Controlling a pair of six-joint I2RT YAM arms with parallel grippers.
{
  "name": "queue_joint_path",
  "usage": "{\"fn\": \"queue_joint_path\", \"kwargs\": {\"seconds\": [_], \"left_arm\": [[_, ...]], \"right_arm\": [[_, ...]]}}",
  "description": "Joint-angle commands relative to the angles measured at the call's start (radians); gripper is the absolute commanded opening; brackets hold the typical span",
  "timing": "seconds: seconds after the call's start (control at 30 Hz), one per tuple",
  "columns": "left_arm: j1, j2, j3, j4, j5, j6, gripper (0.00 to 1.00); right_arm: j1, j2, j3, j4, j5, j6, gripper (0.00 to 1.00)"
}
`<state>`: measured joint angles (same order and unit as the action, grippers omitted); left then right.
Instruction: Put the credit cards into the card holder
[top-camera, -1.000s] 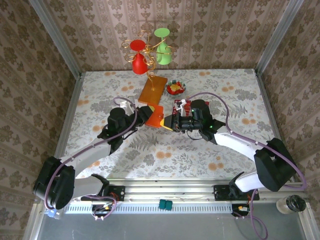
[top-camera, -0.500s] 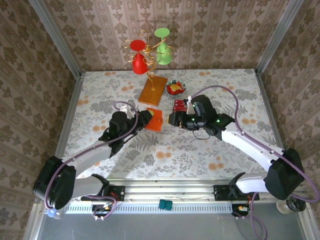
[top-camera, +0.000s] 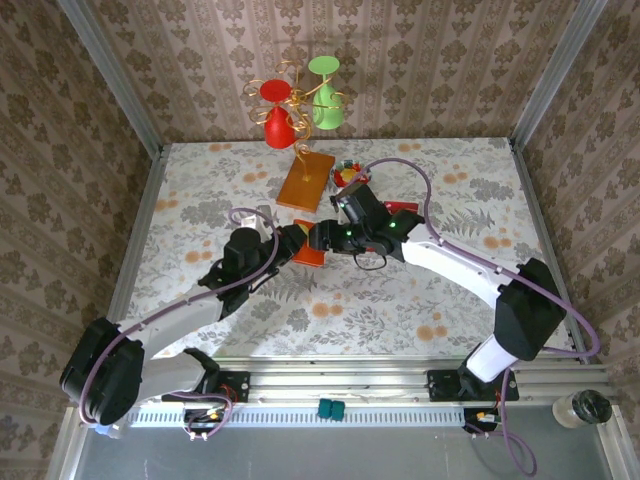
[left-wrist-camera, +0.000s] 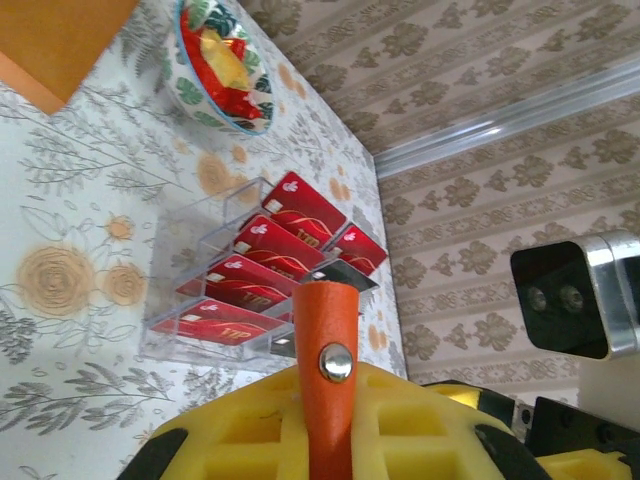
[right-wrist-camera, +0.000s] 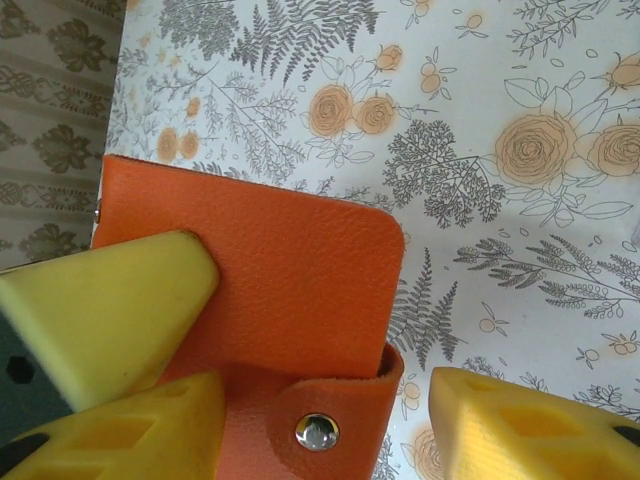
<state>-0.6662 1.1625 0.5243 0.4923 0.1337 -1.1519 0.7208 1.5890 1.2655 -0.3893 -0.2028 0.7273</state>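
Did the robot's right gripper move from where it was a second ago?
Yes. The right gripper moved only a little and turned: it's still at the card holder.

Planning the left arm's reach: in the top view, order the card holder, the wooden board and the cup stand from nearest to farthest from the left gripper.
1. card holder, held in the left gripper.
2. wooden board, farther back.
3. cup stand, by the back wall.

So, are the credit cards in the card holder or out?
Out, those in view: red credit cards lie in a clear tray, apart from the orange card holder, whose inside is hidden.
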Motion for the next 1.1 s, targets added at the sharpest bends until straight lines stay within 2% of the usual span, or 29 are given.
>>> {"fn": "queue_joint_path", "kwargs": {"seconds": [0.0,0.37,0.5,0.7,0.9,1.0,1.07], "left_arm": [[-0.012,-0.021,0.011,0.018,-0.009,0.013,0.00],[-0.019,-0.003,0.020,0.043,-0.013,0.012,0.00],[-0.023,-0.004,0.021,0.043,-0.016,0.012,0.00],[-0.029,-0.005,0.026,0.036,-0.020,0.019,0.00],[-0.023,0.005,0.029,0.035,-0.007,0.030,0.00],[-0.014,0.020,0.031,0.049,0.010,0.027,0.00],[-0.010,0.033,0.028,0.072,0.019,0.016,0.00]], "right_arm": [[0.015,0.034,0.029,-0.037,0.055,-0.013,0.53],[0.014,0.041,-0.211,0.033,0.104,0.050,0.33],[-0.008,0.056,-0.320,0.076,0.121,0.077,0.31],[-0.043,0.015,-0.366,0.075,0.118,0.062,0.31],[-0.056,-0.108,-0.355,0.035,0.093,0.043,0.34],[-0.062,-0.190,-0.361,0.062,0.057,0.059,0.41],[-0.064,-0.262,-0.362,0.098,0.020,0.077,0.51]]}}
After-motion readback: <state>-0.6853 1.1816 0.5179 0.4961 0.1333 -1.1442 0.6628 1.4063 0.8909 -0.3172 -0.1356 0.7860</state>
